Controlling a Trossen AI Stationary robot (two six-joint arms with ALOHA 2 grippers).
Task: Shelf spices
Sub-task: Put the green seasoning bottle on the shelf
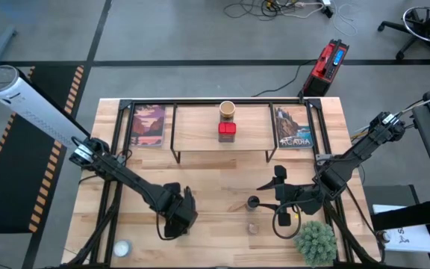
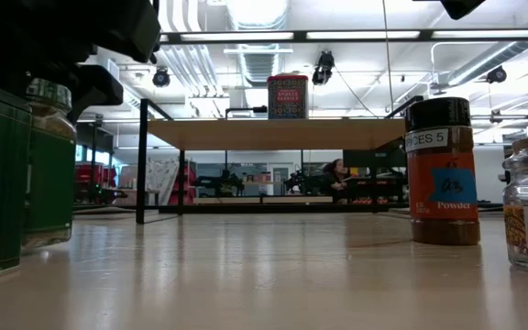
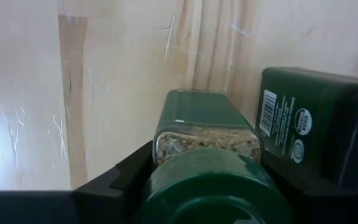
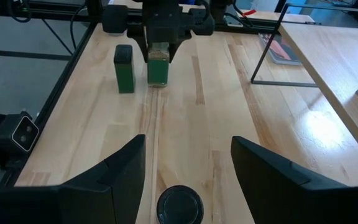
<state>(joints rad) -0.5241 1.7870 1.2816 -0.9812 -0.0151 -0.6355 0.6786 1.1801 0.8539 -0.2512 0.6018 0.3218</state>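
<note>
The left gripper [image 4: 157,38] was closed on the green-lidded jar [image 4: 158,65], just beside the small green tin [image 4: 123,68], for transfer to the shelf [image 1: 200,134] beyond, while the right gripper [image 4: 185,168] was held open above the dark-capped brown bottle [image 4: 179,204].

Wooden table [image 1: 222,187], shelf [image 1: 200,136] (red tin [image 1: 227,132], tan jar [image 1: 227,110])

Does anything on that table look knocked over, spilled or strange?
Nothing stands out. The red tin and tan jar stand upright on the shelf; the left gripper holds the green-lidded jar upright, with nothing spilled.
</note>
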